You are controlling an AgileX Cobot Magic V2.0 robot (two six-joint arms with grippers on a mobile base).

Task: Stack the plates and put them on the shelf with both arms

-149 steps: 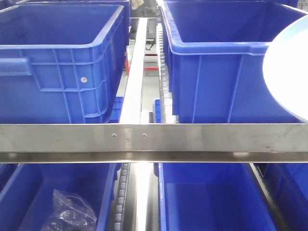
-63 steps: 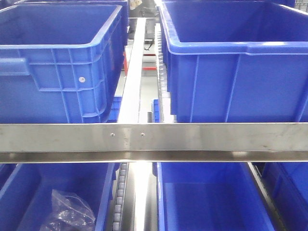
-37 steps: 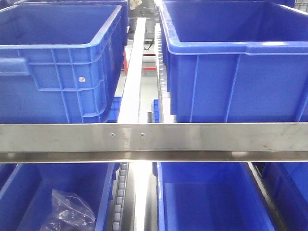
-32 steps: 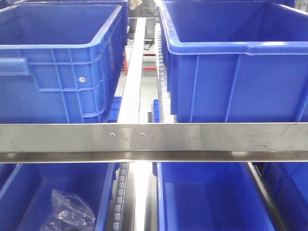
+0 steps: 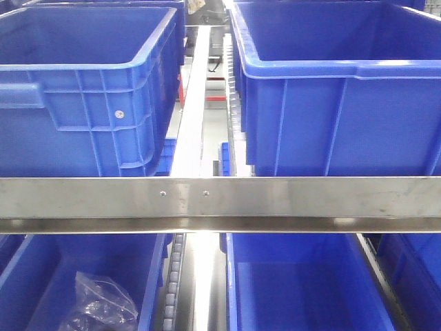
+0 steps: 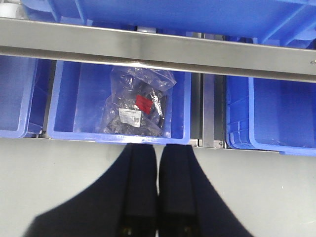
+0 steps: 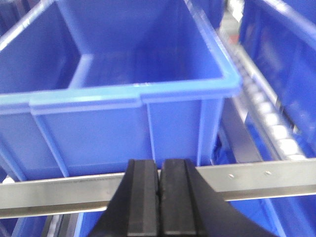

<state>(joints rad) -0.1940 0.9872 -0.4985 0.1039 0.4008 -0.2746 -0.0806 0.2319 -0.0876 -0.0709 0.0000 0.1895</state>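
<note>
Shelf (image 5: 220, 198): brushed steel front rail across the front view, roller track (image 5: 173, 283) running back between blue crates (image 5: 89, 89) on two tiers. Plates: none visible in any current view, so their position cannot be stated. Left gripper (image 6: 158, 187): jaws pressed together, nothing between them, poised over grey tabletop (image 6: 59, 177) just in front of the lower tier. Right gripper (image 7: 159, 197): jaws likewise closed and empty, level with the upper rail, facing an empty crate (image 7: 133, 94). Handling note, by judgement: glossy dinner plates would be stiff, breakable and slick, best pinched at the raised rim, one arm on each side of the stack. Lower left crate (image 6: 74, 98) holds a clear plastic bag (image 6: 136, 101) of dark parts, with a red patch and a white printed label too small to read. No brand markings are legible elsewhere.
</note>
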